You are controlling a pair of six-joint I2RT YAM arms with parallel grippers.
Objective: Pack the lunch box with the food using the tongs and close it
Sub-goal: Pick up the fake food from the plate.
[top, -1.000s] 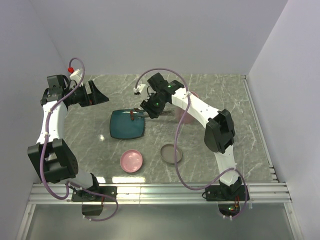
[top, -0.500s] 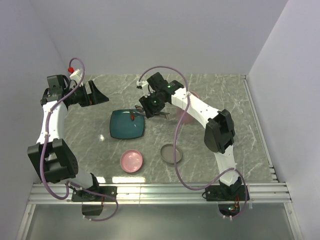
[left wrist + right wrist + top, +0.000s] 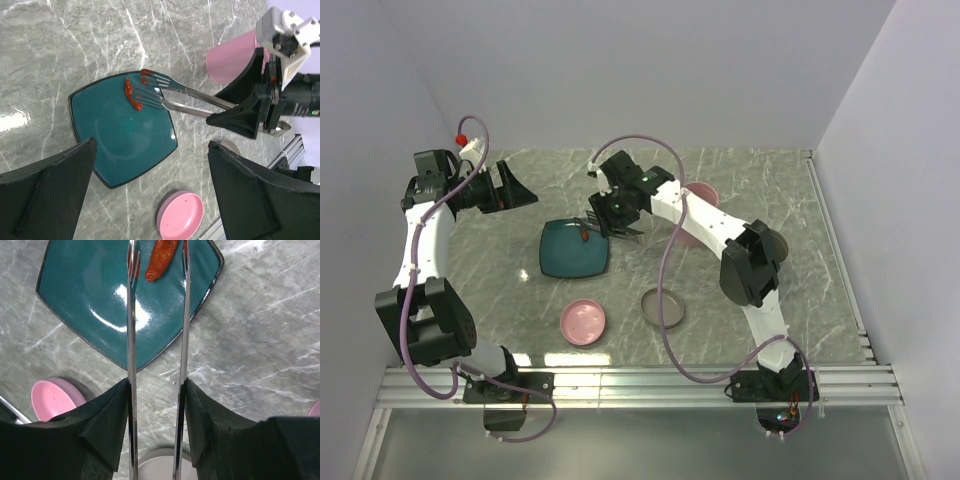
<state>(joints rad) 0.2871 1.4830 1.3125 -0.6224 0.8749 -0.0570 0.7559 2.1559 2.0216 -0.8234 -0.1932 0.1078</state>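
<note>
Food: red-orange piece (image 3: 161,260) lies on the teal square plate (image 3: 95,310), near the corner facing the pink container (image 3: 230,60).
Axis: it is long and thin, and lies slanted across the gap between the tips, not in line with them.
Tongs (image 3: 131,365): one tip sits either side of the piece, and contact is unclear.
Right gripper (image 3: 156,390): it is clamped on the tongs' arms, pressing them only partway together.
Left gripper (image 3: 520,190): it is spread wide, holding nothing, well apart over the left of the worktop (image 3: 800,220).
Your move: likely squeeze with the right arm, which is nearer.
</note>
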